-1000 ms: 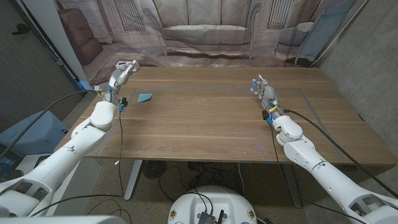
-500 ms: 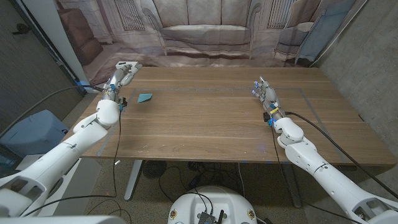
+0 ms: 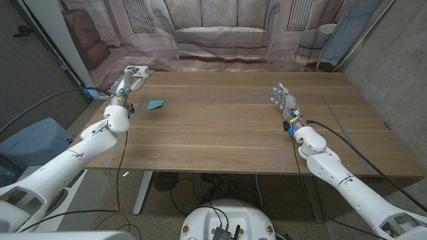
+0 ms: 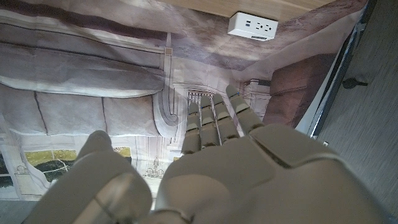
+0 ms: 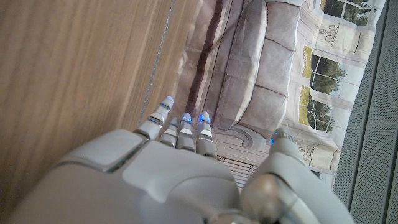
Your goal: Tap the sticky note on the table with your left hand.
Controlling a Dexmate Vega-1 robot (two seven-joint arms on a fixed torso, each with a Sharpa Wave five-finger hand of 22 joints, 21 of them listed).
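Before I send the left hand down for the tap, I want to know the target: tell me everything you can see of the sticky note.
The sticky note is a small teal-blue paper slip lying flat on the wooden table, in its far left part. It sits turned at an angle to the table's edges, so it reads as a skewed diamond. Nothing touches it; the left hand is raised beyond it near the table's far left corner. Any writing is too small to tell.

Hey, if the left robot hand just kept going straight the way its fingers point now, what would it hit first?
Probably the printed sofa backdrop. The left robot hand points past the table's far-left corner, with the sticky note off to its side. Depth is unclear.
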